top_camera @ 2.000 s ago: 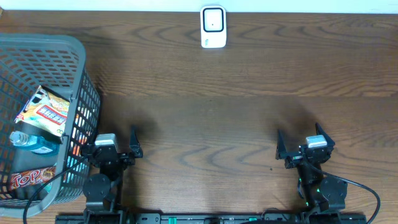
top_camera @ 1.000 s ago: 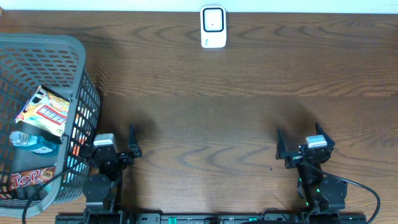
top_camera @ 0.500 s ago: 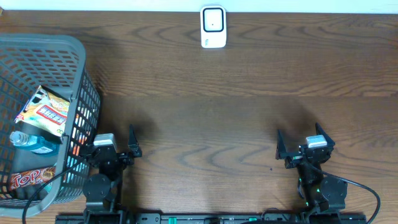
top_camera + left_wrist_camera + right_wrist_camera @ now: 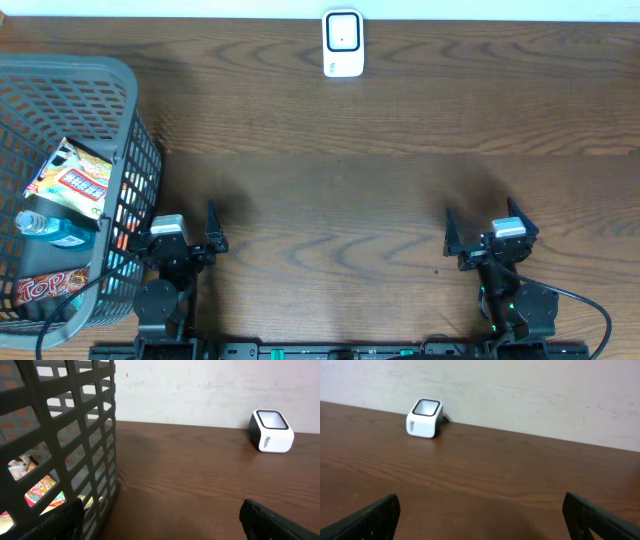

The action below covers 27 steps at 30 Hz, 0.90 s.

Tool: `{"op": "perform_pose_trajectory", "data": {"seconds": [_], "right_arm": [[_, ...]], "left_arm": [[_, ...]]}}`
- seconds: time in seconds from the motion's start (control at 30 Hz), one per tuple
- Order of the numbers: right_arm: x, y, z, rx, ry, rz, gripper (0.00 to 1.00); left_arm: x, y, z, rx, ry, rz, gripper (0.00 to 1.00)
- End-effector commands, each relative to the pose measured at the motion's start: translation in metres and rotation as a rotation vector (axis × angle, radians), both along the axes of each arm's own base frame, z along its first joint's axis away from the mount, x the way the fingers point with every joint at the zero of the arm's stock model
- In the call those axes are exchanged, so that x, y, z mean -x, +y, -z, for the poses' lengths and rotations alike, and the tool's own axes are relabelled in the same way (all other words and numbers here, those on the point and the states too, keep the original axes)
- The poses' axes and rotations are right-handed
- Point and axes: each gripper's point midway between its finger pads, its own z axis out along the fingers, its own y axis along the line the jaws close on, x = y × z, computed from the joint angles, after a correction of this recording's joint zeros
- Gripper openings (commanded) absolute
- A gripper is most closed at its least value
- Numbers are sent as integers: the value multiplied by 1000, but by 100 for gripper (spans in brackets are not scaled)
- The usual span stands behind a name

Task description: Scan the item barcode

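At the near edge, the left gripper [image 4: 172,226] and right gripper [image 4: 486,224] are sitting with jaws wide apart and empty, while the colourful snack packet [image 4: 72,180] is lying unpicked in the grey plastic mesh basket [image 4: 131,92] at left, leaving pickup and scanning at the far white box-shaped scanner [image 4: 343,43] undone.

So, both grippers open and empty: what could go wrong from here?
The left gripper sits close beside the basket wall; reaching in, it may snag the mesh. The snack packet lies close to the bottle, so a grasp could catch both. The scanner stands at the far edge, a long carry.
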Motion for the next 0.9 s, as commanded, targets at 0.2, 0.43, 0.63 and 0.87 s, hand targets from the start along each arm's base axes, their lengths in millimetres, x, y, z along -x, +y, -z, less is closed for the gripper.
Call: {"op": "perform_pose_trajectory", "data": {"seconds": [0.2,0.43,0.63,0.87], "right_arm": [[0,1,1,-11,4,-1,99],[0,1,1,-11,4,-1,99],[0,1,1,-11,4,-1,99],[0,0,1,-11,4,0,99]], "left_arm": [[1,2,17,11,52,-11,99],[1,-21,0,28,18,121,99],[2,-23,-11,36,-2,135,99],[8,-30,-30,40,-6,175,99]]}}
